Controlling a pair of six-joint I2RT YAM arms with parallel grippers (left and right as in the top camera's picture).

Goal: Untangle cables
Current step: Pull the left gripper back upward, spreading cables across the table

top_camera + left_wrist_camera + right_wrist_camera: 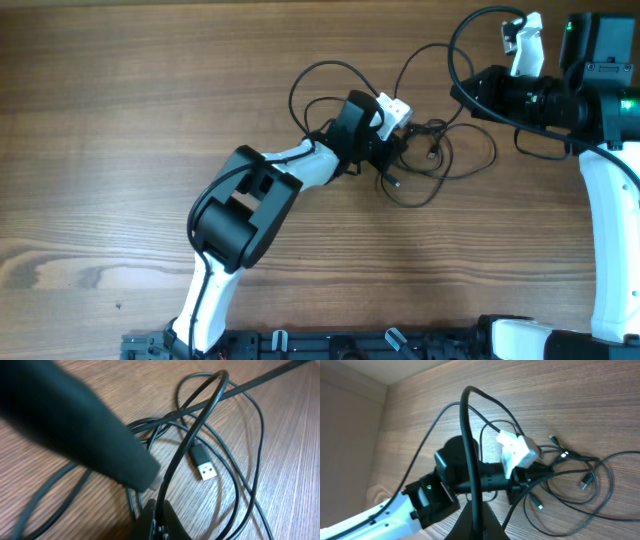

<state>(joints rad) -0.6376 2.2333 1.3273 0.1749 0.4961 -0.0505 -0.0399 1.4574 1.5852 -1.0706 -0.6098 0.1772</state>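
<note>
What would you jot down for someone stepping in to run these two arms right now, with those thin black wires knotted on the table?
Left tool: shut on a looped cable, low over the tangle.
Right tool: shut on an arching cable, off to the right of the tangle.
Cables: a knotted heap on the table between the two tools. A USB plug lies flat on the wood.
Done: a strand gripped by each tool.
Left: draw the strands apart. Nothing looks separated yet.

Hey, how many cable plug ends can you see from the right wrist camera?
4: top plug at the tangle's upper edge, glinting plug just below it, right plug farther right, bottom plug lowest. Others may be hidden.
</note>
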